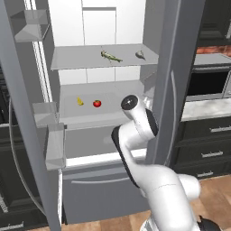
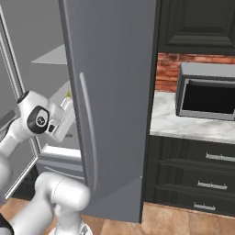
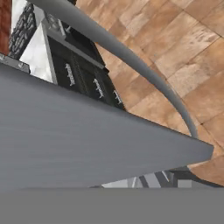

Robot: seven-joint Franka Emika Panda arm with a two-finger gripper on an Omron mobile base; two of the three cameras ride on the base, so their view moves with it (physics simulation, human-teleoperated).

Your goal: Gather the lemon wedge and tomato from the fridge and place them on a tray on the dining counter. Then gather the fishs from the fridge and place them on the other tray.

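White glossy arm [image 1: 153,180], fat rounded segments, smooth shell with no cables or screws showing. Dark grey bands at the joints, one long black seam down the forearm link. Round dark end cap with a pale ring on the wrist joint [image 2: 38,120] (small white mark in its centre, too small to read). Boxy light-grey wrist block [image 2: 62,120] beyond that cap.

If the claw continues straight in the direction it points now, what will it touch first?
Most likely the open right fridge door: in the hand view its grey panel sits close ahead, with its curved handle beyond. Depth is hard to judge, so contact could be near.
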